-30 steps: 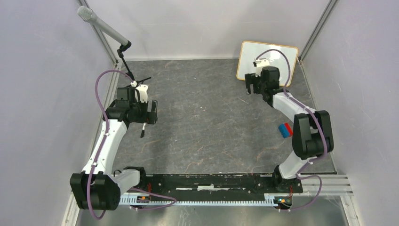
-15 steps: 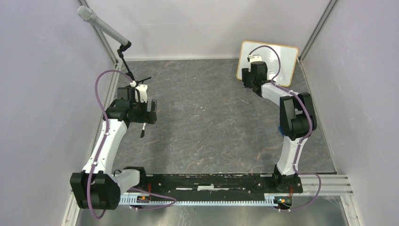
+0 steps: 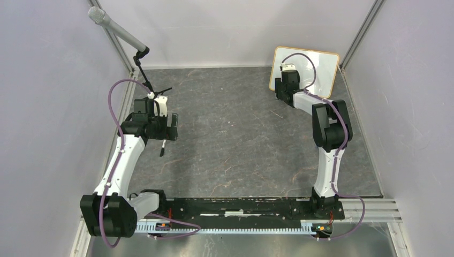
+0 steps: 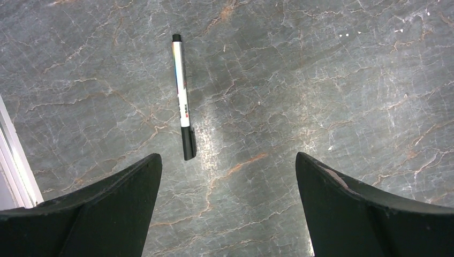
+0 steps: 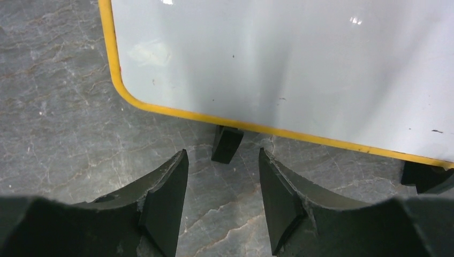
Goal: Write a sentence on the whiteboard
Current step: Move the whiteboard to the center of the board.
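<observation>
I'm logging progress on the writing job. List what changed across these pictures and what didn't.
The right arm swung inward and reached farther, bringing the open right fingers up to the small white board with a thin tan frame, just short of a black clip foot. Nothing was gripped or released. The open left fingers, the black-and-white marker pen on the grey marbled table beneath them, and the board stayed put.

Left gripper [image 4: 227,157] spread wide; right gripper [image 5: 223,152] partly spread
</observation>
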You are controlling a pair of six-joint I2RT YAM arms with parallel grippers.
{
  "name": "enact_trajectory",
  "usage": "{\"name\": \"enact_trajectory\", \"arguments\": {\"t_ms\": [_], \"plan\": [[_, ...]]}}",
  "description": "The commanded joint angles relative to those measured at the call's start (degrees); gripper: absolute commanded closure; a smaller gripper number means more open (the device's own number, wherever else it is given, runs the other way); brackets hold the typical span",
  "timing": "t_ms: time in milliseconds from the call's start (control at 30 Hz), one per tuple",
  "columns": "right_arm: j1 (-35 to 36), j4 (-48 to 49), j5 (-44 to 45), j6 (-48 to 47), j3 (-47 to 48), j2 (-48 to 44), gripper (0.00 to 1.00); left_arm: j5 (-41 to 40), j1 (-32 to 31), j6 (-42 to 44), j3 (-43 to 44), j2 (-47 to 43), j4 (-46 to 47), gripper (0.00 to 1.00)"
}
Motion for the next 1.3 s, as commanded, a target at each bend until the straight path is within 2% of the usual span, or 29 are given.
{"name": "enact_trajectory", "arguments": {"t_ms": [0,200,500,600,700,833,967,1267], "plan": [[-0.1,0.7,2.5,1.4,4.0,1.9,0.43,-1.1,-0.2,-2.1,1.9,-0.2,1.6,0.00],[-0.1,0.7,3.3,1.3,6.4,4.2,0.46,-1.7,-0.2,-2.6,1.6,0.1,1.7,0.00],[-0.3,1.4,4.7,0.4,8.3,6.4,0.60,-1.4,-0.2,-3.4,1.3,0.0,1.8,0.00],[-0.7,0.4,3.6,0.9,8.9,7.0,0.68,-1.8,-0.2,-3.6,1.6,0.1,1.8,0.00],[-1.1,-0.3,2.2,0.6,8.8,6.7,0.71,-2.6,-0.2,-3.8,1.8,0.3,2.0,0.00],[-1.7,-2.6,1.0,-0.1,7.5,4.9,0.86,-3.0,-0.2,-3.8,1.9,0.3,2.0,0.00],[-2.2,-3.2,-3.4,-0.9,3.8,1.2,1.00,-3.0,-0.2,-3.8,2.0,-0.2,2.1,0.00],[-2.2,-2.7,-11.9,-4.8,-13.4,-13.0,1.00,-2.9,-0.2,-3.8,2.1,-0.7,2.1,0.00]]}}
